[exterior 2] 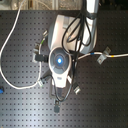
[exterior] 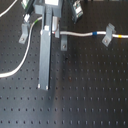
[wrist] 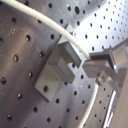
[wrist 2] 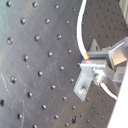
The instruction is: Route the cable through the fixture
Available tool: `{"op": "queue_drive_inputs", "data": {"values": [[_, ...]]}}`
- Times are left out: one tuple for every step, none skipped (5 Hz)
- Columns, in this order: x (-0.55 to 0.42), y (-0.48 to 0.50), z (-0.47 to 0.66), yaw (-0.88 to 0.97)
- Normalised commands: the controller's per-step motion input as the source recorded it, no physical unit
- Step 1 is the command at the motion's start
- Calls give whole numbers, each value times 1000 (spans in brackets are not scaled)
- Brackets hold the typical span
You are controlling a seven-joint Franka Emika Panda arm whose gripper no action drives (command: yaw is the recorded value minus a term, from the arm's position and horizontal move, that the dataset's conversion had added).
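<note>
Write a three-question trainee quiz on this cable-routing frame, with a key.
1. True or false: in the first exterior view, the cable carries a blue band and a yellow band.
2. Which surface holds the clips? A) perforated black board B) wooden bench C) cloth mat
3. Fill in: in the first exterior view, the cable's loose end trails off the ___ edge.

Key: 1 true; 2 A; 3 left.
</note>
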Motion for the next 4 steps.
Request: {"op": "queue_drive_inputs", "data": {"values": [[-7,-62,-207,-777],[0,-1,-90,-806],[77,4,-40,-720],[46,4,-263,-606]]}}
